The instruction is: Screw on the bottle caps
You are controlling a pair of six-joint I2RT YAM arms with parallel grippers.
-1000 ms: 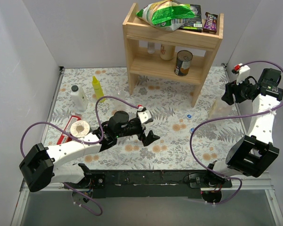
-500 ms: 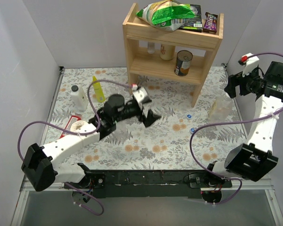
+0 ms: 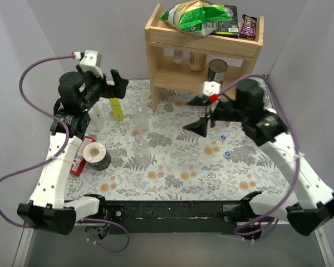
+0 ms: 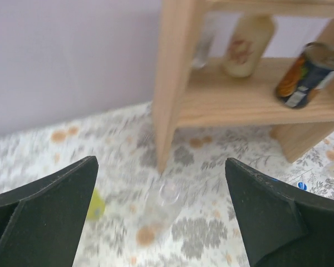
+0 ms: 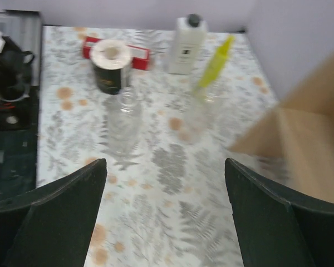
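Both grippers are held spread wide and empty, apparently so that the layout can be surveyed before anything is picked up. The left gripper [image 4: 161, 161] is raised over the back-left corner and the right gripper [image 5: 165, 161] is aimed across the table [image 3: 178, 167], so the uncapped clear bottles [image 3: 140, 114], standing left of the wooden shelf [image 3: 161, 33], are kept in both wrist views. The blue caps [image 3: 223, 136] are left lying on the table beside the right arm, well apart from the necks. Compared with half a second ago, the left arm is lifted off the table's middle, and the right arm is swung in from the right wall.
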